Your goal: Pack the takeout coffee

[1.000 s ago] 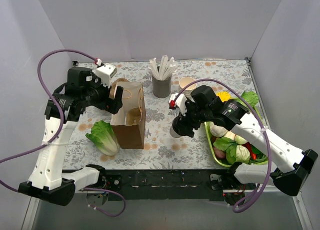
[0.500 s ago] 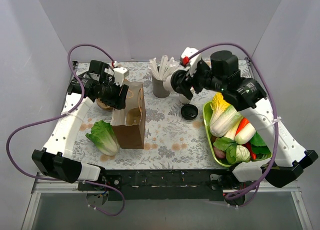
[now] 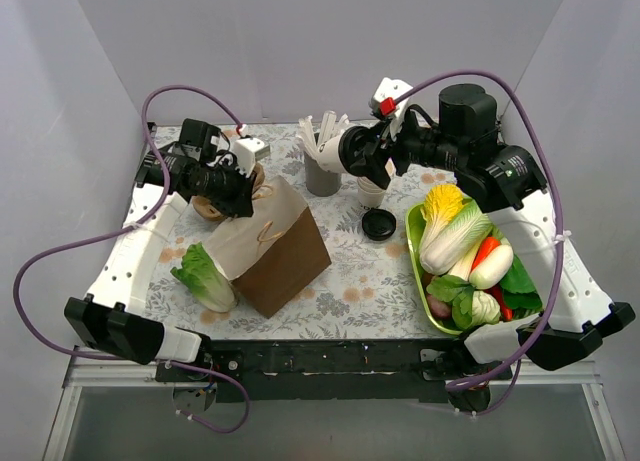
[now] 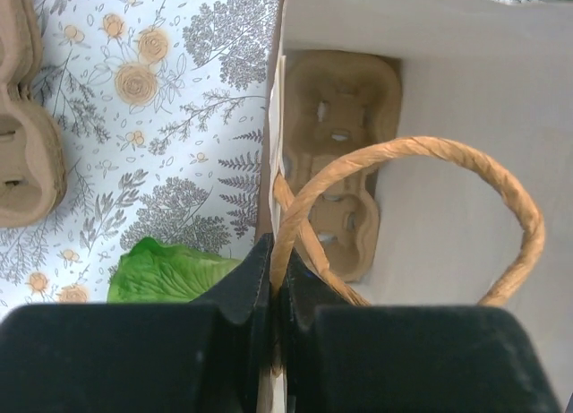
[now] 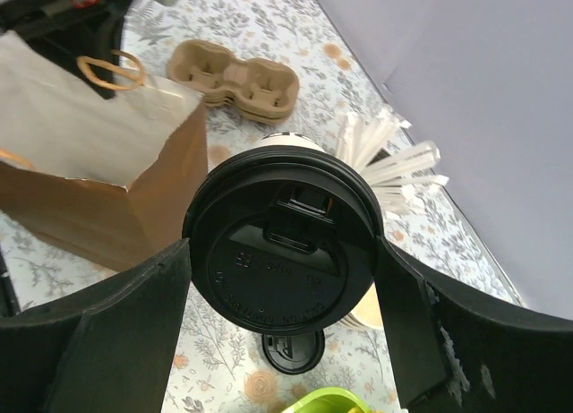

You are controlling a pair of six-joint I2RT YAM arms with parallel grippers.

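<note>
The tabletop (image 3: 350, 271) is printed in white with grey leaves and branches and small orange flowers. The paper bag (image 3: 280, 251) is coloured brown outside and pale grey-white inside, and its twisted handle (image 4: 421, 144) is tan. The coffee cup (image 5: 286, 141) is cream and is topped by a black lid (image 5: 282, 256). The lettuce (image 3: 205, 276) is seen in bright green, the tray (image 3: 413, 261) in lime green, the cardboard carrier (image 5: 235, 77) in dull tan, and the sticks (image 3: 322, 136) in white, held in a grey pot (image 3: 322, 174).

my left tool (image 4: 273, 270), wide open a second ago, now pinches shut on the rim of the paper bag (image 3: 280, 251), the bag goes from upright to leaning at a slant, my right tool (image 5: 282, 283) carries the takeout coffee (image 5: 277, 243) up off the table (image 3: 355, 276), now high at the back
</note>
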